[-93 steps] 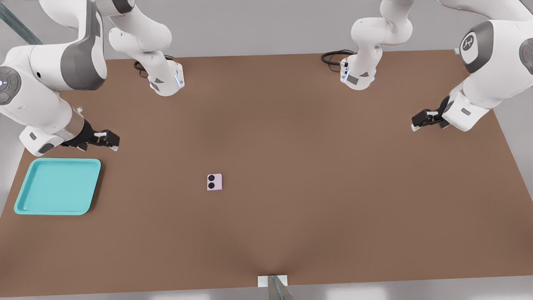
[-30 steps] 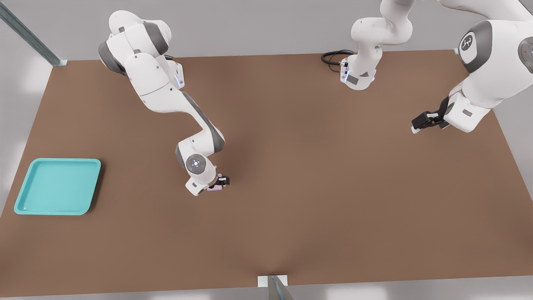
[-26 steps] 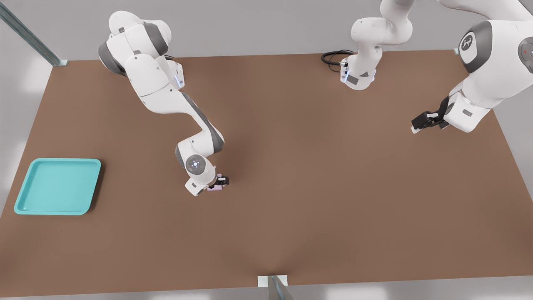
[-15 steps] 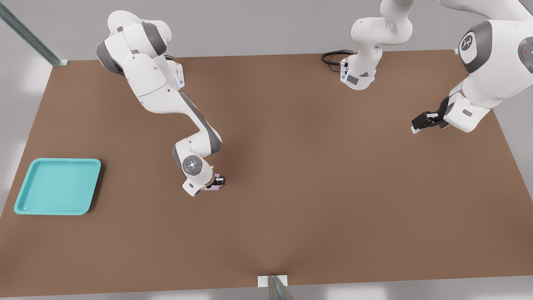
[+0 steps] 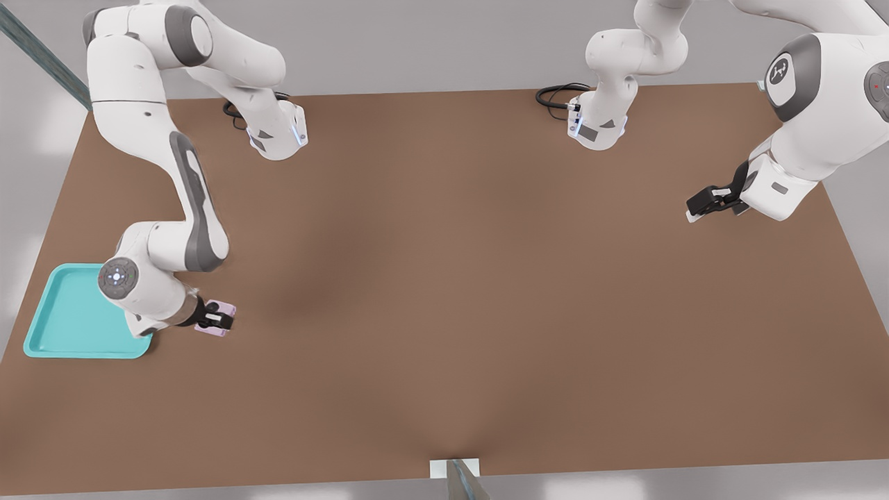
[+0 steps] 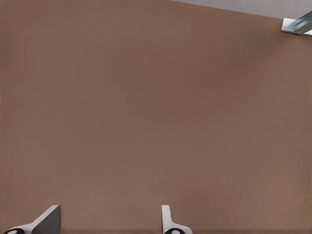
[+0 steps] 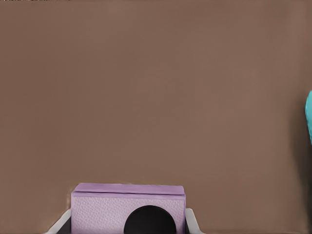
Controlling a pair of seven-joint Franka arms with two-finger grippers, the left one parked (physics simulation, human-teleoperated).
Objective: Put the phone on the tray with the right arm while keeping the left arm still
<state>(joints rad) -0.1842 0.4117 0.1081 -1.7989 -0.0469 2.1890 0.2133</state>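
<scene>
The right arm's black gripper [image 5: 221,320] is shut on the pale lilac phone [image 5: 216,317], holding it above the brown table just off the turquoise tray's corner nearest the front view's right. The tray [image 5: 66,319] lies at the front view's left edge, and the arm's wrist disc [image 5: 117,278] covers part of it. In the right wrist view the phone [image 7: 127,208] fills the gap between the two fingers [image 7: 57,225], one black lens showing, and a sliver of the tray [image 7: 309,117] shows at the frame's edge.
The brown table [image 5: 472,278] spreads wide toward the front view's right. Two arm bases [image 5: 278,135] [image 5: 597,125] stand along its far edge with a black cable [image 5: 555,94] beside each. The parked left arm [image 5: 799,139] hangs over the far right.
The right arm has swung toward the front view's left, carrying the phone from the table's middle to just beside the tray. The tray and the parked arm have not moved.
</scene>
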